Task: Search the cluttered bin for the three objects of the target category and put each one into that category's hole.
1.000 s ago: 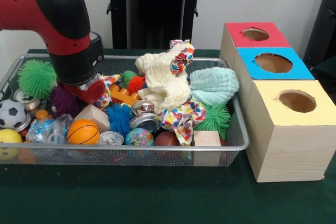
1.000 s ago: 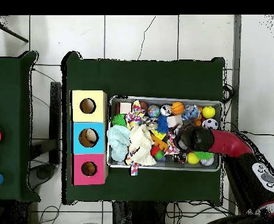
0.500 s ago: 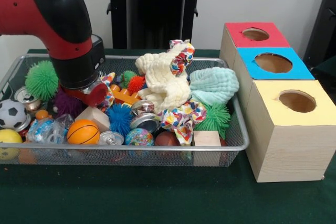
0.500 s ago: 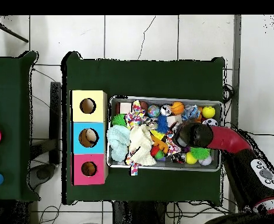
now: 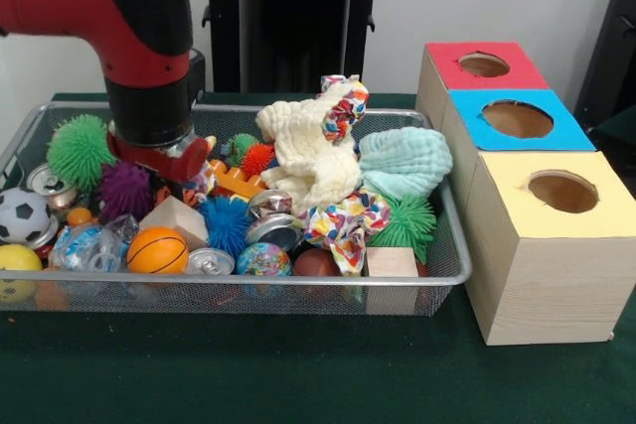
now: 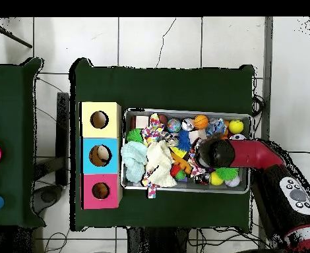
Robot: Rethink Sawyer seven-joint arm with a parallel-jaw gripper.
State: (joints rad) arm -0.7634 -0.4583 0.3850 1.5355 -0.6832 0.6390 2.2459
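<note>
From the front we see the red and black arm's gripper (image 5: 177, 168) lifted a little higher than a moment ago, above the purple spiky ball (image 5: 123, 189) in the wire mesh bin (image 5: 248, 290); we cannot tell how open it is or whether it carries anything, nor which category is the target. Overhead, the wrist has stayed over the bin's right side, well apart from the red, blue and yellow boxes' holes (image 6: 99, 155), so we judge the search continues

Counted: 3 boxes (image 5: 542, 235) w/ holes, 1 bin (image 5: 437, 275), 2 wood blocks (image 5: 392, 263), approx. 5 spiky balls (image 5: 78, 146).
</note>
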